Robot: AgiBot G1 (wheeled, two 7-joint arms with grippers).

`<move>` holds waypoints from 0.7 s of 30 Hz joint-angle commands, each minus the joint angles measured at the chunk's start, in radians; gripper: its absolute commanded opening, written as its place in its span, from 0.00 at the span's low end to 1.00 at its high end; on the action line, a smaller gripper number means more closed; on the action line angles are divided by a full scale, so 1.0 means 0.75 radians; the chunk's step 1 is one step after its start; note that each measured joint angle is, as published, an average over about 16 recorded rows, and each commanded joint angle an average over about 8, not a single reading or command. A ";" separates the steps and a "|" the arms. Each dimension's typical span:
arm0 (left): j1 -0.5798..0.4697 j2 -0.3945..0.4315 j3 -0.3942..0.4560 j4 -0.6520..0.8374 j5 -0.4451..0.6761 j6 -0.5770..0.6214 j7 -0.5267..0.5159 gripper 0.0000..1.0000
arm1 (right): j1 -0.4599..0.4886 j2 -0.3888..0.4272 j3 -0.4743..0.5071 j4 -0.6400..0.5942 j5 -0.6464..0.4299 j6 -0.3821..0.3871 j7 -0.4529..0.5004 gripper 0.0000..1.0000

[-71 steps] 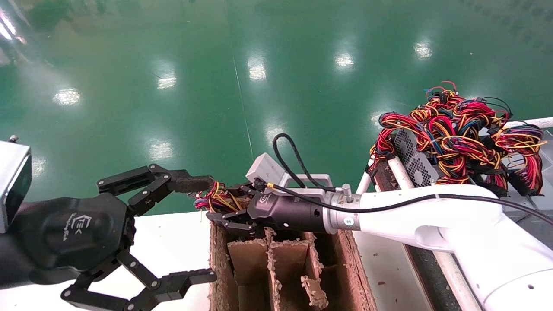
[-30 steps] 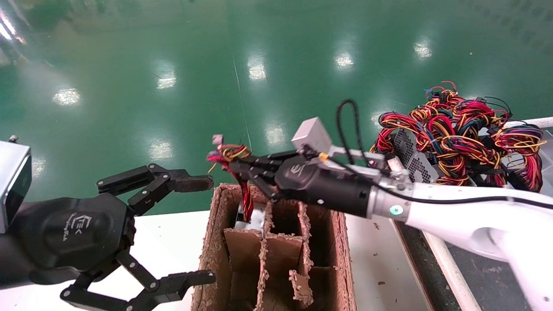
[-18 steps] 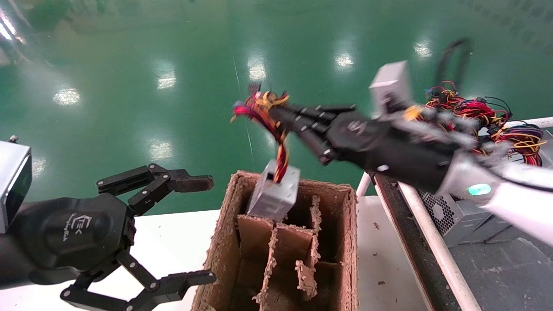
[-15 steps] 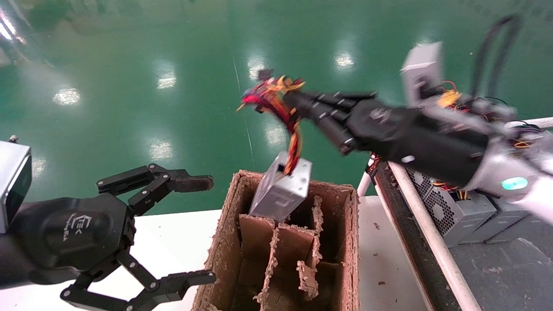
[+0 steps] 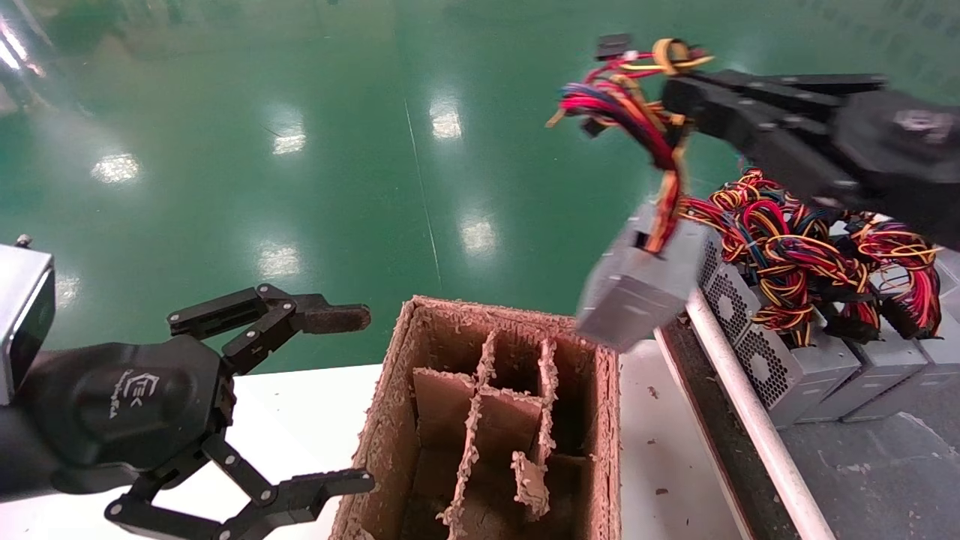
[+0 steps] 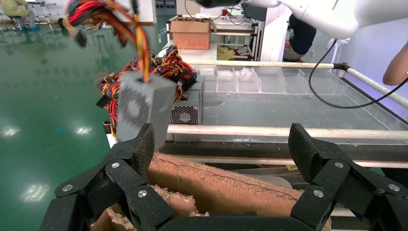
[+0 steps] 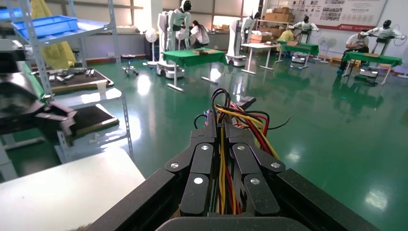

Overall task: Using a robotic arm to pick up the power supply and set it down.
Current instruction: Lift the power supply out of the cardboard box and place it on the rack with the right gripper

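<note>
The power supply (image 5: pixel 637 292), a grey metal box, hangs tilted in the air by its red, yellow and orange wires (image 5: pixel 637 105), above the right rim of the cardboard box. My right gripper (image 5: pixel 679 97) is high at the upper right, shut on that wire bundle (image 7: pixel 222 144); strands run between its closed fingers (image 7: pixel 202 159). In the left wrist view the power supply (image 6: pixel 142 108) dangles beyond the box with its fan grille showing. My left gripper (image 5: pixel 356 397) stays well above the table at the left of the box, open and holding nothing (image 6: pixel 222 144).
A brown cardboard divider box (image 5: pixel 604 420) stands on the white table (image 5: pixel 300 420). To its right, past a white rail (image 5: pixel 742 420), several more grey power supplies (image 5: pixel 780 367) sit under a tangle of coloured wires (image 5: pixel 810 247). Green floor lies beyond.
My right gripper pulled the power supply up out of the divider box by its wires and swung it up and to the right, toward the rail. The left arm has not moved.
</note>
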 commanded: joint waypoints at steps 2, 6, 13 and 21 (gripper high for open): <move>0.000 0.000 0.000 0.000 0.000 0.000 0.000 1.00 | -0.020 0.080 0.030 0.003 0.033 -0.046 0.015 0.00; 0.000 0.000 0.000 0.000 0.000 0.000 0.000 1.00 | -0.063 0.180 0.066 -0.021 0.066 -0.116 0.001 0.00; 0.000 0.000 0.001 0.000 -0.001 0.000 0.000 1.00 | -0.172 0.346 0.135 -0.068 0.149 -0.249 -0.026 0.00; 0.000 -0.001 0.001 0.000 -0.001 -0.001 0.001 1.00 | -0.335 0.490 0.223 -0.176 0.272 -0.371 -0.070 0.00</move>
